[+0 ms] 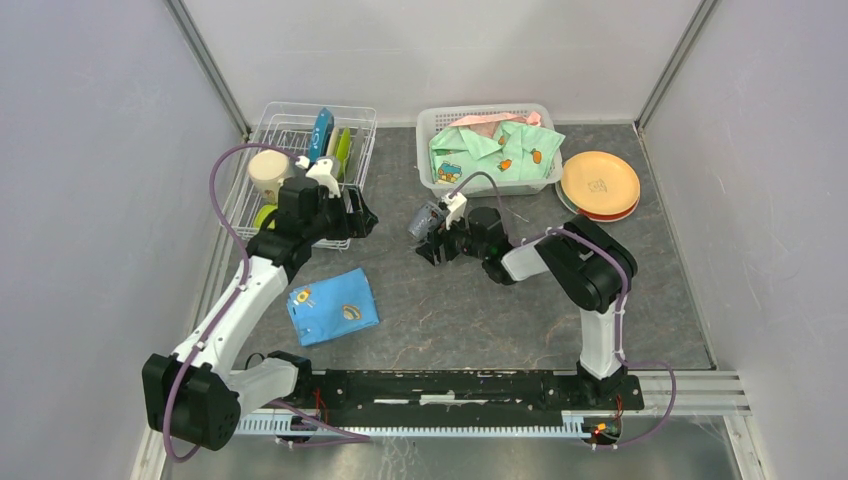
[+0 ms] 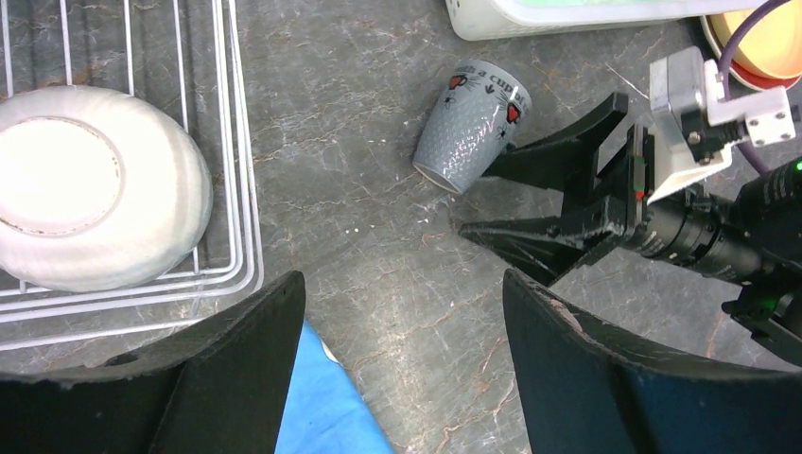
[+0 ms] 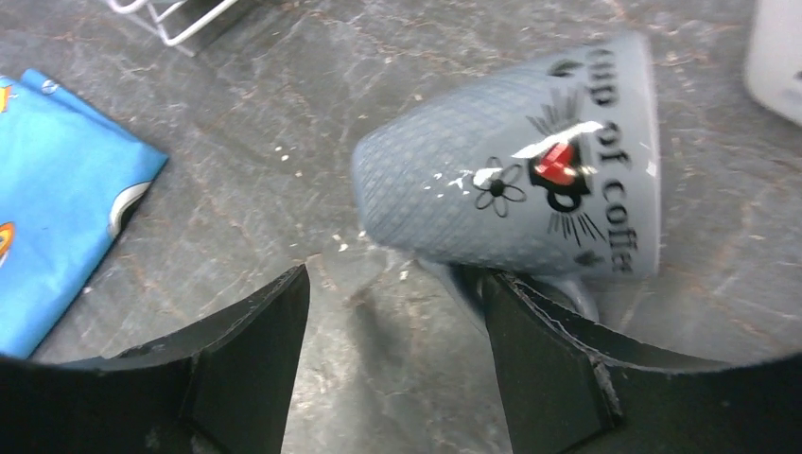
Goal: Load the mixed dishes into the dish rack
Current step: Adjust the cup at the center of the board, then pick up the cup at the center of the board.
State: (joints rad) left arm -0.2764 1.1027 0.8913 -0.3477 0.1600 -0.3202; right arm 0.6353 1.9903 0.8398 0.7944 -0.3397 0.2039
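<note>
Right gripper (image 3: 395, 279), jaws apart, sits just short of the toppled mug (image 3: 511, 189), likely lining up a grab; left gripper (image 2: 402, 279) gapes empty.

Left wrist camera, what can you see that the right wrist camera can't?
Only the left wrist view shows the white bowl in the dish rack and the orange plate. Only the right wrist view shows the little black flower printed on the grey mug. Both show that mug lying on its side, and the blue cloth.
</note>
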